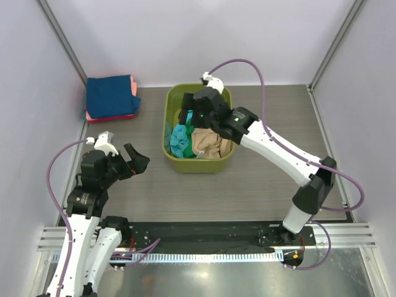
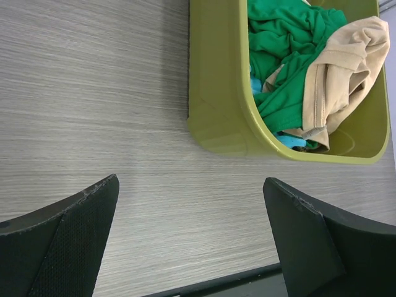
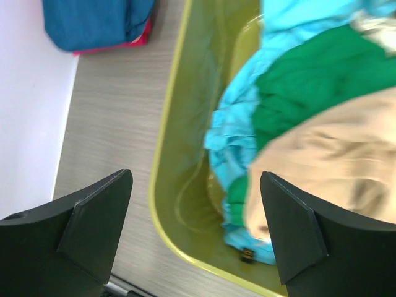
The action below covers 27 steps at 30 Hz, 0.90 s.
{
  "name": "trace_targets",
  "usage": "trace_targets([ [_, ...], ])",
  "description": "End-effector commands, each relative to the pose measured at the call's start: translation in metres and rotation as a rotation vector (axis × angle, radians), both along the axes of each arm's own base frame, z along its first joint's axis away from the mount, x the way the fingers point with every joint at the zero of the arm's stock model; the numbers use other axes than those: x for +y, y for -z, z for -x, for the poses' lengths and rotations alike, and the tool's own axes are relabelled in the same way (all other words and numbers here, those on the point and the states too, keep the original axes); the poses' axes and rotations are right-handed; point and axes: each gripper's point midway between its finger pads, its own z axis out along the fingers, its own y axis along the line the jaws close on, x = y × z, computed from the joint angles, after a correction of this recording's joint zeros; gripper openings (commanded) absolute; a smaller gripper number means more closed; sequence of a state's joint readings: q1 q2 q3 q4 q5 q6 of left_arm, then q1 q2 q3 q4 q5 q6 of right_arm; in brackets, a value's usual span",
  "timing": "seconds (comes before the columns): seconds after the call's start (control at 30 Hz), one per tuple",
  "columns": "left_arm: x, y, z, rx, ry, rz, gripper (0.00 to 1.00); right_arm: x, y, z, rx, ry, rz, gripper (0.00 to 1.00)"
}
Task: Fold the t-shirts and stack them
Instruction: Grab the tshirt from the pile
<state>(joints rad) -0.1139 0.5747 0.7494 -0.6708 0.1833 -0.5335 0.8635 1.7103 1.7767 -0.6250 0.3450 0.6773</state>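
Note:
Three crumpled t-shirts lie in the olive-green bin (image 1: 168, 133): a teal one (image 1: 180, 141), a tan one (image 1: 207, 143) and a green one (image 3: 309, 80). My right gripper (image 1: 193, 116) hovers over the bin's left half, open, with nothing between its fingers; in its wrist view the teal tee (image 3: 238, 124) and tan tee (image 3: 334, 154) lie below the right gripper (image 3: 195, 179). My left gripper (image 1: 137, 159) hangs open and empty over bare table left of the bin. A folded stack sits at the back left, navy tee (image 1: 110, 94) on top, pink (image 1: 134, 86) and red (image 1: 111, 117) edges showing.
Grey walls close in the table on the left, back and right. The folded stack lies against the left wall. A black strip and metal rail (image 1: 204, 247) run along the near edge by the arm bases. Wood-grain table (image 2: 93, 93) lies between the left gripper and the bin (image 2: 216, 93).

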Motion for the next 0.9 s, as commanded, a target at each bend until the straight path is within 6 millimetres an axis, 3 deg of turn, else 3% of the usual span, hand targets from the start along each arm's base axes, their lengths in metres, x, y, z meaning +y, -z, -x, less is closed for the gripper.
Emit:
trace_targets([
  [0.0, 0.003, -0.023, 0.0, -0.079, -0.004, -0.017, 1.0, -0.048, 0.013, -0.008, 0.017, 0.08, 0.108, 0.91],
  [0.23, -0.004, -0.02, 0.001, -0.07, 0.033, 0.0, 1.0, -0.094, 0.053, -0.018, 0.112, 0.162, 0.267, 0.91],
  [0.53, -0.007, -0.021, 0.002, -0.083, 0.051, 0.01, 1.0, -0.09, 0.116, -0.028, 0.226, 0.137, 0.374, 0.88],
  [0.6, -0.007, -0.02, 0.001, -0.075, 0.052, 0.01, 1.0, -0.087, 0.127, -0.031, 0.242, 0.129, 0.393, 0.77],
  [0.63, -0.008, -0.019, 0.001, -0.072, 0.054, 0.011, 1.0, -0.084, 0.128, -0.032, 0.241, 0.115, 0.395, 0.65],
  [0.67, -0.007, -0.019, 0.001, -0.069, 0.052, 0.01, 1.0, -0.083, 0.127, -0.034, 0.234, 0.108, 0.392, 0.31],
  [0.7, -0.008, -0.018, 0.001, -0.066, 0.054, 0.01, 1.0, -0.081, 0.117, -0.036, 0.215, 0.109, 0.377, 0.18],
  [0.77, -0.008, -0.017, 0.001, -0.062, 0.055, 0.011, 1.0, -0.08, 0.096, -0.039, 0.17, 0.1, 0.359, 0.01],
  [0.8, -0.008, -0.017, 0.001, -0.062, 0.057, 0.011, 1.0, -0.077, 0.065, -0.043, 0.113, 0.097, 0.312, 0.01],
  [0.87, -0.008, -0.017, 0.001, -0.063, 0.057, 0.01, 1.0, -0.078, 0.023, -0.043, 0.039, 0.085, 0.273, 0.01],
])
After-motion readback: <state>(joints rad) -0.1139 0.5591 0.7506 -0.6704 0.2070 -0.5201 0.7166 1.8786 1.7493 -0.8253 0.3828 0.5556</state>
